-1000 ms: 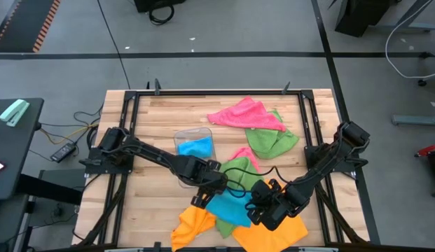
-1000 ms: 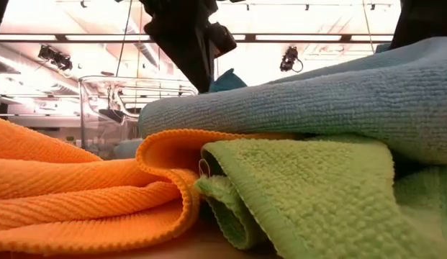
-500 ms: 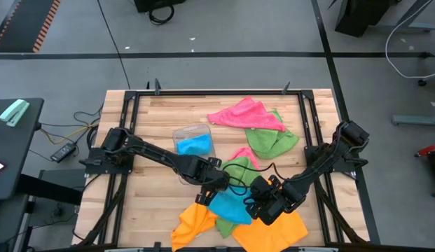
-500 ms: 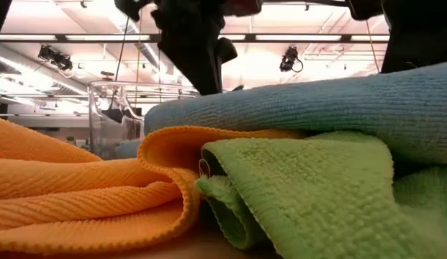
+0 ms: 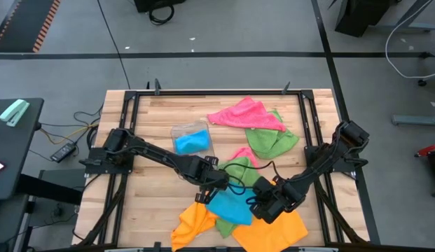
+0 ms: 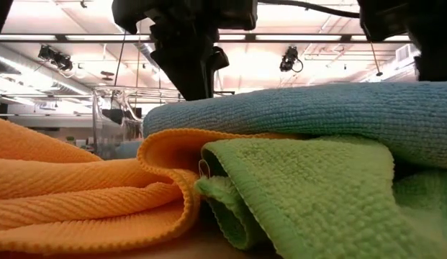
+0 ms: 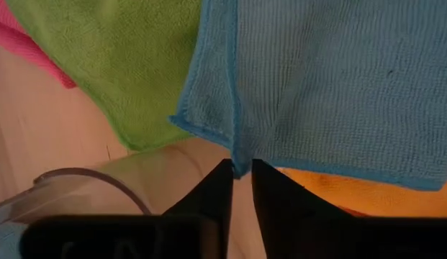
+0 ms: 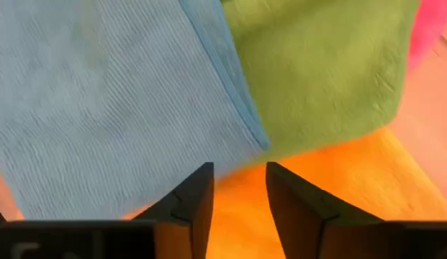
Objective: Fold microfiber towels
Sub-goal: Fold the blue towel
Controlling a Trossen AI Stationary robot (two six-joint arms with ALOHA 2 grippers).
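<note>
The tabletop (image 5: 147,115) carries the towels; everything is placed here against the blue towel (image 5: 230,206), which lies in the near pile. An orange towel (image 5: 192,225) and a second orange towel (image 5: 280,233) are seen under its near edges, a green towel (image 5: 238,170) just beyond it, a pink towel (image 5: 244,113) well beyond. Over the last second the blue towel has been lowered and flattened onto the pile. The left gripper (image 7: 240,171) is seen narrowly parted, a blue hem between its tips; the right gripper (image 8: 239,188) has been opened wider, empty, clear of the cloth. A fold is judged just laid and being released
</note>
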